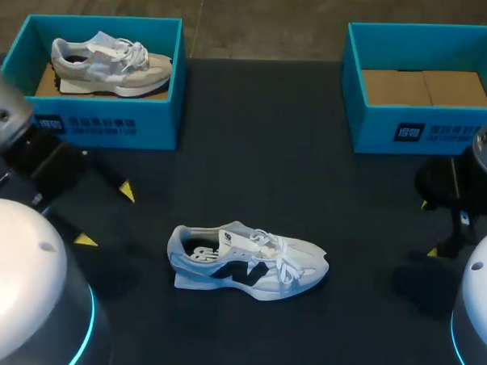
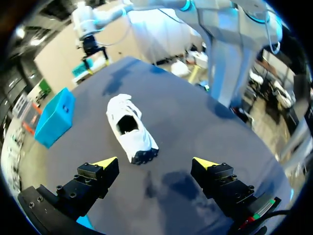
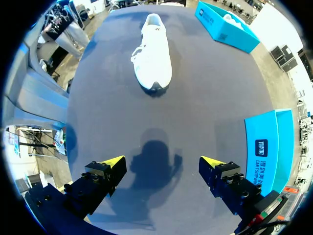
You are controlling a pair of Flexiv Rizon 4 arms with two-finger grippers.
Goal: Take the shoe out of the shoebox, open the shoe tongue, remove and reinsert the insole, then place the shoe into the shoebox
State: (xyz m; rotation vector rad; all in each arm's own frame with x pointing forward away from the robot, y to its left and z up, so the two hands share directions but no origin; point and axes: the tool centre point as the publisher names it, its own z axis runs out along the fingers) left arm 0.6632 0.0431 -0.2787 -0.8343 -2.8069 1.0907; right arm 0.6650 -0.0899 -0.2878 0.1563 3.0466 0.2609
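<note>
The left arm comes in low from the left edge, its left gripper angled toward the middle of the table. Its fingers are spread wide, with only dark tabletop between the yellow tips. The right arm mirrors it from the right edge. The right gripper is also spread wide and hangs over bare table, casting a shadow below.

The shoe (white with dark side marks) stands on its sole on the table between the two grippers, well apart from both. Its heel points to the left gripper and its toe to the right one. The laces lie loose across the top.

The right box sits at the far right with its brown card floor showing. The left box at the far left holds a grey shoe.

In the head view the pale arm housings cover both near corners of the table, and the right gripper's fingers are mostly lost against its dark wrist. The shoe's opening looks dark from the left wrist, and I cannot tell how the insole lies inside. From the right wrist, the right box shows just beside the gripper.
</note>
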